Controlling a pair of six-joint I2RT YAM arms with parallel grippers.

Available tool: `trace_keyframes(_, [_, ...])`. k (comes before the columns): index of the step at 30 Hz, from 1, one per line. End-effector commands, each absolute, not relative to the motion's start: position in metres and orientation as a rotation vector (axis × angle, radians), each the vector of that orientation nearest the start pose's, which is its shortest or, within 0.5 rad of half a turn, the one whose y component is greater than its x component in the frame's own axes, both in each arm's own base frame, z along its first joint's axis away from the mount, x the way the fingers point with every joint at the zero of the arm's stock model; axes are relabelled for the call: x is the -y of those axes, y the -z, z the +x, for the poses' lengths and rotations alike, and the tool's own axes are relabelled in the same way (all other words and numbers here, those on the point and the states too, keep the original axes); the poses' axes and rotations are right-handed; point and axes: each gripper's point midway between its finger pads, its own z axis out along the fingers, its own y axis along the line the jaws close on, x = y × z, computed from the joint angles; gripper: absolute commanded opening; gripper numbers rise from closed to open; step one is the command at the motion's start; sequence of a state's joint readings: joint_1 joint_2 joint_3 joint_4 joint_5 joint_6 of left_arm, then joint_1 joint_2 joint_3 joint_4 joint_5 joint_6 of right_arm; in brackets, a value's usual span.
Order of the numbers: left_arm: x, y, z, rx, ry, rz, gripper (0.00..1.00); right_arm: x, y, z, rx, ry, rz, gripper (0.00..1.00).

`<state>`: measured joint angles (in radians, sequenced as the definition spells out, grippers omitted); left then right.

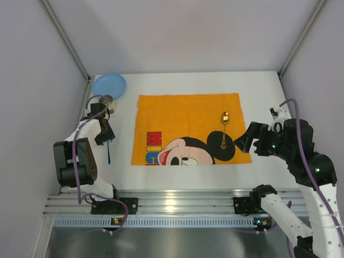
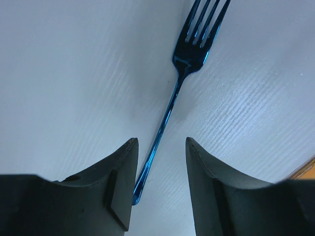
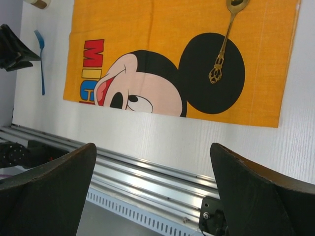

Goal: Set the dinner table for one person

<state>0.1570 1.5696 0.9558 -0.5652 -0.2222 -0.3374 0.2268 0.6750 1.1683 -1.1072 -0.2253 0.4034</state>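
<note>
Ribbed rail [image 1: 172, 201] along the bottom, then the white tabletop [image 1: 183, 173] filling mid-frame — left hand [image 2: 161, 143] at left, jaws part-open astride a blue fork [image 2: 189, 61]; right hand [image 3: 152, 147] at right, wide, empty. Orange cloth [image 1: 183, 115] centre; grey walls [image 1: 188, 32] beyond.

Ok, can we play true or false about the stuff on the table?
1. The round blue plate sits at the far left corner of the white tabletop. True.
2. The gold metal spoon lies on that plate. False: it lies on the orange Mickey Mouse cloth.
3. The shiny blue metal fork lies flat on the tabletop. True.
4. The left pincer is squeezing the fork. False: its jaws stand apart, one on each side of the handle.
5. The right pincer is open, holding nothing. True.
</note>
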Motion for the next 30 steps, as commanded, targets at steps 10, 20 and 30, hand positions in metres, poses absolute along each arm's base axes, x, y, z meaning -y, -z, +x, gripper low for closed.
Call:
trace_keyframes(10, [-0.080, -0.012, 0.328, -2.602, -0.162, -0.719, 0.45, -0.098, -0.289, 0.172, -2.185, -0.607, 0.046, 1.00])
trace_keyframes(20, [-0.080, 0.016, 0.327, -2.649, -0.127, -0.733, 0.10, -0.098, -0.289, 0.173, -2.210, -0.600, 0.032, 1.00])
trace_keyframes(30, [-0.053, -0.013, 0.331, -2.570, 0.092, -0.730, 0.00, -0.098, -0.297, 0.170, -2.188, -0.600, 0.019, 1.00])
